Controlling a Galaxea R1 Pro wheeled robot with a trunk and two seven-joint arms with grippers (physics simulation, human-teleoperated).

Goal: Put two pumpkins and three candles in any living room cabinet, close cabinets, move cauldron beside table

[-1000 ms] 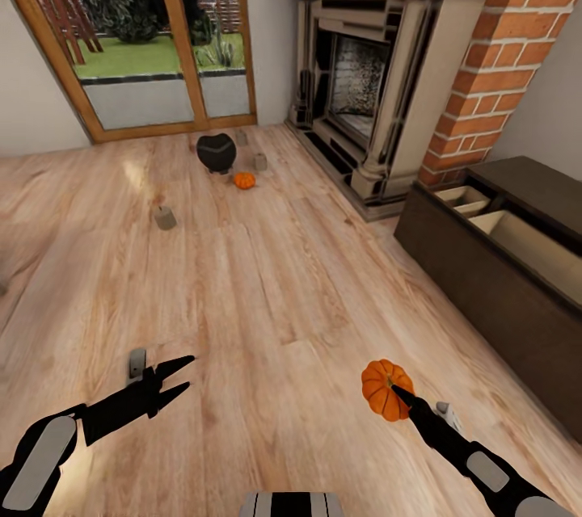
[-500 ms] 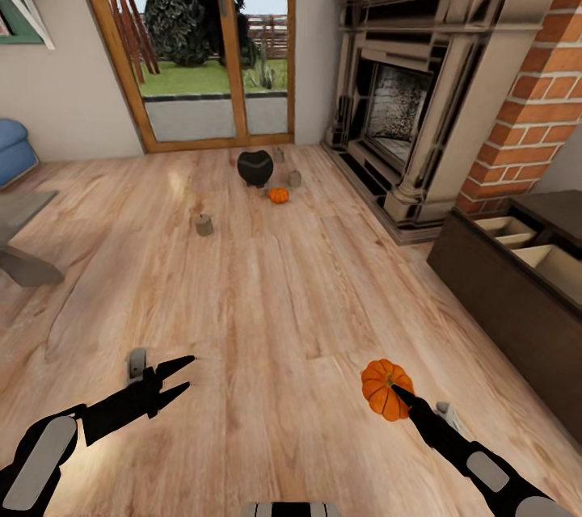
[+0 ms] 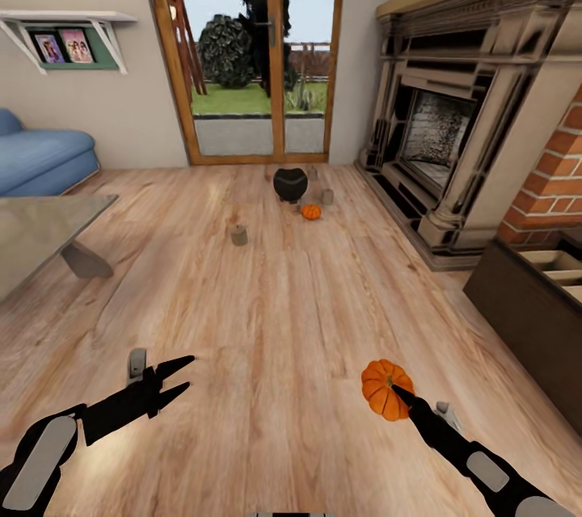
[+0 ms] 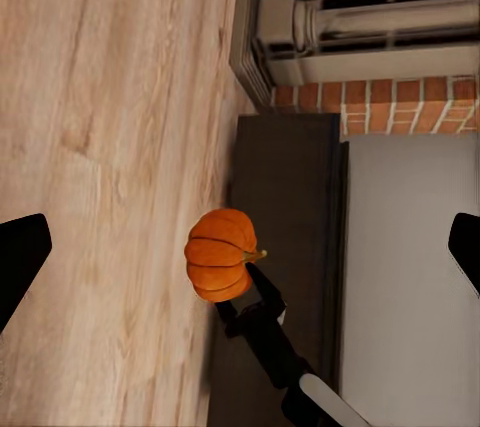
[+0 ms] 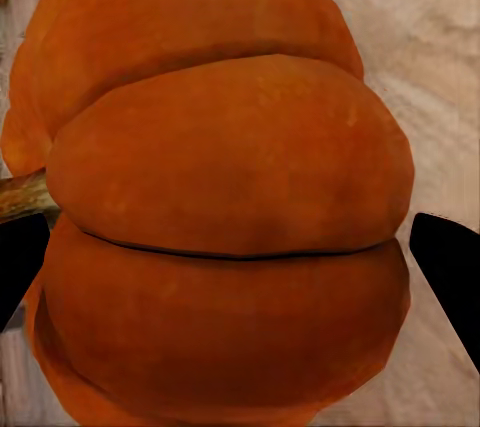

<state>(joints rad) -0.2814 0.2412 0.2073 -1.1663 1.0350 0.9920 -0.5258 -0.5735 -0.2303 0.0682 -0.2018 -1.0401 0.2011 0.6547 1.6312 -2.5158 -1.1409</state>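
The larger pumpkin [image 3: 385, 386] hangs above the floor at the front right, my right gripper [image 3: 396, 394] shut on it; it looms close in the right wrist view [image 5: 230, 197] and the left wrist view [image 4: 220, 254] catches it too. My left gripper [image 3: 183, 376] is open and holds nothing at the front left. Far ahead on the floor stands the black cauldron [image 3: 290, 183], the small pumpkin [image 3: 311, 212] just beside it. Three candles [image 3: 239, 235] [image 3: 327, 196] [image 3: 312, 173] stand around them. The dark cabinet [image 3: 521, 311] at the right edge has a drawer [image 3: 558, 262] open. A corner of the grey table [image 3: 40, 226] is at the left.
A fireplace [image 3: 453, 129] with a brick chimney fills the right wall beyond the cabinet. Glass patio doors [image 3: 263, 56] close off the far end. A blue sofa [image 3: 36, 157] sits behind the table under a wall shelf [image 3: 69, 32]. Wide wooden floor [image 3: 267, 315] lies between me and the cauldron.
The whole view has swung left and lifted, bringing the table, sofa and shelf in and pushing the cabinet to the edge. Both arms keep their pose, the pumpkin still held.
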